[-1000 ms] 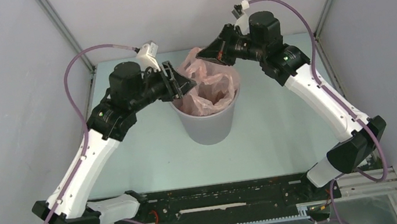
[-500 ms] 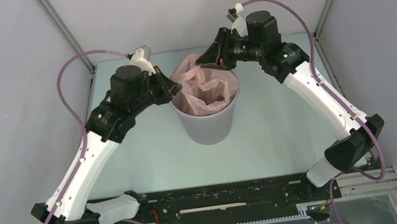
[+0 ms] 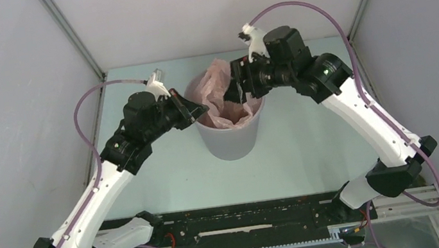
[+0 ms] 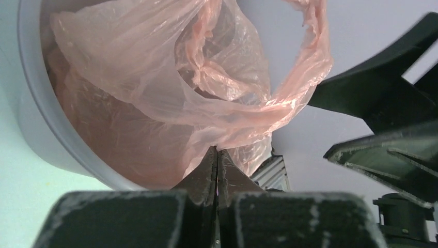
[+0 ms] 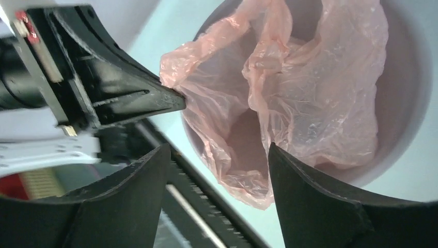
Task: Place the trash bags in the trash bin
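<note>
Where my two arms meet over the pale green table [image 3: 309, 137], the grey bin [image 3: 230, 140] stands upright between them, round, smooth-walled and narrowing toward its base. Most of the pink bag [image 3: 220, 94] sits inside it. It is thin, glossy, see-through film, heavily wrinkled, lining the inner wall, with a loose fold rising above the far rim. My left claw [image 4: 217, 153] is at the bin's left rim with its black fingers pressed flat together, and a gathered edge of the bag is pinched at their tips; from there the film hangs slack into the mouth. My right claw [image 5: 219, 150] hangs over the right side of the mouth with its wedge-shaped fingers spread wide. A hanging fold of the bag lies in the gap between them, unclamped. Purple cables [image 3: 78, 118] loop off both wrists, and plain grey walls [image 3: 5, 95] close the table in on three sides.
</note>
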Tool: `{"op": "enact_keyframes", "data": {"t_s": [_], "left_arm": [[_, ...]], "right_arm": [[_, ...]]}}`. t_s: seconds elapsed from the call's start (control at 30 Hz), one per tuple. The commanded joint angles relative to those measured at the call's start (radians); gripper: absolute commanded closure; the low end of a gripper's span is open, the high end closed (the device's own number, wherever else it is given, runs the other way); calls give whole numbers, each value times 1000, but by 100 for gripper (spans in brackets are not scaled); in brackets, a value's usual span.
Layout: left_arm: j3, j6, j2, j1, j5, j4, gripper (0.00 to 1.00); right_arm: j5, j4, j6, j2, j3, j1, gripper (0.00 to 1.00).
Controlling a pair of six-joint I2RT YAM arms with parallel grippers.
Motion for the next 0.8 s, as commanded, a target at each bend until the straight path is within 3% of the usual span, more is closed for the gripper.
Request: {"op": "enact_keyframes", "data": {"t_s": [0.0,0.17,0.3,0.43,0.6,0.67,0.7,0.77], "left_arm": [[-68,-92,-71,7,39,124,100],[-113,-137,-98,10,41,161,100],[-126,-147,-122,16,25,158,100],[-145,-156,-139,19,23,158,100],[-155,-158,-152,25,22,153,100],[-156,-157,-158,27,22,144,100],[-157,-157,-163,28,22,141,100],[-165,-159,-174,34,18,131,100]], "right_arm": [[456,-107,-302,-19,85,157,22],[819,-86,-479,80,120,299,21],[856,-68,-514,127,130,313,23],[793,-34,-537,151,99,325,25],[892,43,-552,184,77,351,26],[961,46,-553,209,97,361,33],[988,45,-542,216,105,362,42],[999,33,-513,217,118,362,74]]}}
